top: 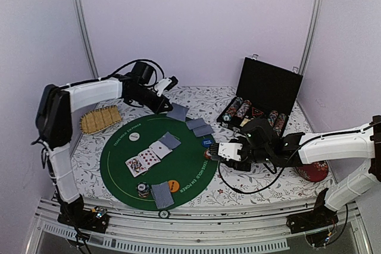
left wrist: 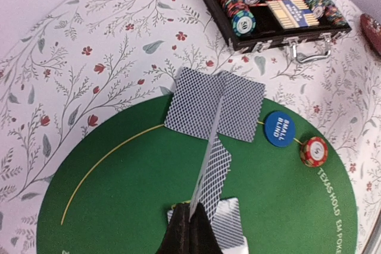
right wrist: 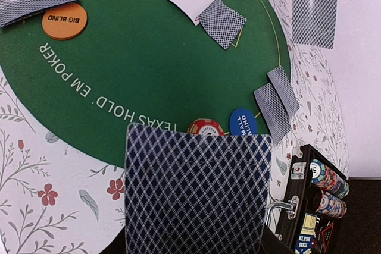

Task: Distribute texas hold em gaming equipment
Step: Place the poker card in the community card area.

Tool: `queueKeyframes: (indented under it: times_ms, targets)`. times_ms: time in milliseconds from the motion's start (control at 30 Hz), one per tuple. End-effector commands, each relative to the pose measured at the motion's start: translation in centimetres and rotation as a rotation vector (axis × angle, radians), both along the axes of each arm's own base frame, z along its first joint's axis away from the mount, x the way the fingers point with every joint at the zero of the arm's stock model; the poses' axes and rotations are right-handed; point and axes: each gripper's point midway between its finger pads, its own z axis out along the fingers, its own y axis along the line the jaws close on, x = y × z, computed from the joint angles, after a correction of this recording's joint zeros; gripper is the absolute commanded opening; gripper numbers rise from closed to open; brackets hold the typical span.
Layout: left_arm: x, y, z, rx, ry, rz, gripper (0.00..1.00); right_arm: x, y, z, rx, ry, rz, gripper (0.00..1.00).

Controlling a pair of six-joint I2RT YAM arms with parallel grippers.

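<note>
left gripper [left wrist: 190, 230]: pinched fully closed on a single card [left wrist: 211, 171], held on edge near the far rim of the green mat [left wrist: 119, 206].
right gripper [top: 222, 150]: partly closed, holding a patterned-back card [right wrist: 196, 194] at the mat's right rim. I cannot tell whether it is one card or a stack.
far pair [left wrist: 214, 105]: two face-down cards, overlapping, partly on the mat and partly on the floral counter [left wrist: 89, 46].
Small Blind button [left wrist: 279, 129]: blue, on the mat's rim just beside the far pair, with a red chip [left wrist: 314, 151] near it.
mat centre: face-up cards [top: 143, 162] in a row, with a face-down card [top: 169, 141] at the far end.
near rim: orange Big Blind button [top: 173, 185], striped chip [top: 142, 190] and near pair [top: 162, 196], face down.
chip case [top: 268, 87]: open on the counter behind the right gripper, with rows of chips inside.
</note>
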Motion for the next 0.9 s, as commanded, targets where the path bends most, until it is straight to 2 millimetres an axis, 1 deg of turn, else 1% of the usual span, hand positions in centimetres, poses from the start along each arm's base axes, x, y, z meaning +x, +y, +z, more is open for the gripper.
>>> queueKeyframes:
  times_ms: [0,67,100,200,300,467,533,700,767,867]
  targets:
    - [-0.3,-0.5,-7.0,0.114,0.204,-0.169,0.0,0.2,0.3,1.3,0.029,-0.01,-0.012,0.45]
    - [-0.1,-0.8,-8.6,0.142,0.245,-0.21,0.0,0.2,0.2,1.4,0.032,-0.013,-0.013,0.45]
    - [0.1,-1.0,-9.1,0.148,0.255,-0.225,0.0,0.2,0.1,1.4,0.033,-0.014,-0.013,0.45]
    - [1.0,-1.5,-10.0,0.158,0.258,-0.251,0.0,0.1,0.3,1.4,0.036,-0.012,-0.009,0.45]
    - [1.4,-1.7,-10.9,0.176,0.261,-0.28,0.0,0.1,0.2,1.2,0.028,-0.01,-0.011,0.45]
    - [1.1,-0.9,-12.9,0.243,0.321,-0.294,0.0,0.1,0.1,1.4,0.03,-0.013,-0.013,0.45]
    - [0.8,-0.7,-13.1,0.253,0.326,-0.3,0.0,0.1,0.1,1.4,0.033,-0.013,-0.014,0.45]
    - [0.6,-0.7,-11.9,0.224,0.308,-0.334,0.0,0.1,0.2,1.1,0.023,-0.003,-0.008,0.45]
    - [0.3,-0.4,-12.1,0.232,0.313,-0.349,0.0,0.1,0.2,1.1,0.023,-0.003,-0.007,0.45]
    - [0.3,-0.2,-13.1,0.252,0.326,-0.349,0.0,0.0,0.2,1.4,0.032,-0.007,-0.008,0.45]
